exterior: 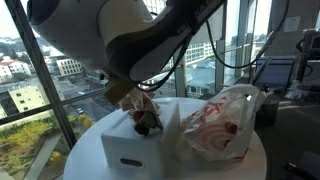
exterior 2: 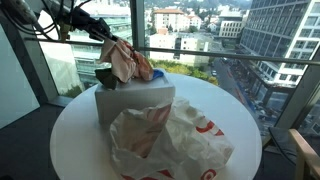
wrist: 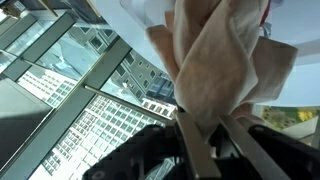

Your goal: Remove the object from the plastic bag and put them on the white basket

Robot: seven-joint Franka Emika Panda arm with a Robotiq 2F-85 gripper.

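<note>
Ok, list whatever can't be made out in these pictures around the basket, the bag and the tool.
- White basket interior: hidden by its own walls in both exterior views.
- Plastic bag contents: crumpled film hides them, both exterior views.
- Tool: cut off by the wrist view's bottom edge; the pinkish bundle is between its fingertips.
- Dark item at the basket rim: too small to identify in an exterior view.

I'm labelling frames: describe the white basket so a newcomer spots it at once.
Start at the round white table. On it stands the white basket, boxy, beside the plastic bag. Unlike that crumpled, red-printed bag, it is rigid and straight-sided.
</note>
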